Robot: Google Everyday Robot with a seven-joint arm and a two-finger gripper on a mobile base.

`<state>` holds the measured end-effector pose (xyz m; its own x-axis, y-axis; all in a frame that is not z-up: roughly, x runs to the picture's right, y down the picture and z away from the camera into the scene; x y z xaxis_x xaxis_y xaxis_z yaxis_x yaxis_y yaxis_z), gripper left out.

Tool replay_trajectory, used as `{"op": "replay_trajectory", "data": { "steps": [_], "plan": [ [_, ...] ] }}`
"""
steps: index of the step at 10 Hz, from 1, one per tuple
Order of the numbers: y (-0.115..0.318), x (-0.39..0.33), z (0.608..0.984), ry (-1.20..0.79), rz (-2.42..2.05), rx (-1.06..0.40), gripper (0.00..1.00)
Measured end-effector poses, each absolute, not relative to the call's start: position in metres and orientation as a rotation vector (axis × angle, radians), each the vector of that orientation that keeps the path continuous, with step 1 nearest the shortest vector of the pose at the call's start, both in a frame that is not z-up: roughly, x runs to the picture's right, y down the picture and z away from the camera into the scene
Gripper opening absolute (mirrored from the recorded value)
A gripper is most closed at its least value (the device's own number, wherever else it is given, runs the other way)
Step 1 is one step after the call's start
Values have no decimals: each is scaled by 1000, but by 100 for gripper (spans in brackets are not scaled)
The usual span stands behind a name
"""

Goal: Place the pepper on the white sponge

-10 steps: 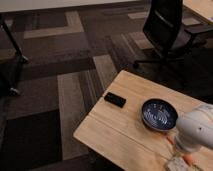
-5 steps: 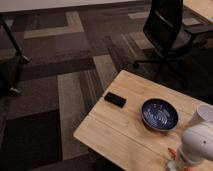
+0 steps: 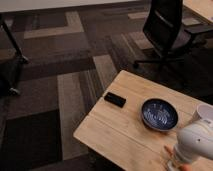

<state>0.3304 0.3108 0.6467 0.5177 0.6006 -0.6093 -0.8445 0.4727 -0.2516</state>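
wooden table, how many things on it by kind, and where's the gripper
Round dark blue bowl: 1
Flat black rectangular object: 1
White cup at the right edge: 1
Orange-red pepper, only a sliver showing: 1
Total: 4
The gripper is at the bottom right edge, under the white arm, over the wooden table.

The desk (image 3: 120,132) is pale wood with a matt, planked grain. On it, the blue bowl (image 3: 159,114) looks glazed and glossy, and left of the bowl a small black object (image 3: 115,99) looks smooth. Right of the bowl, at the desk's near edge, the pincer (image 3: 175,164) hangs under a smooth white plastic-looking arm shell (image 3: 196,142). The floor (image 3: 65,65) beyond is matt carpet.
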Motion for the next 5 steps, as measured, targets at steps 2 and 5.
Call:
{"op": "replay_trajectory", "data": {
  "steps": [2, 5],
  "plan": [
    [308, 328, 643, 482, 914, -570, 74],
    [310, 330, 640, 501, 916, -571, 74]
  ]
}}
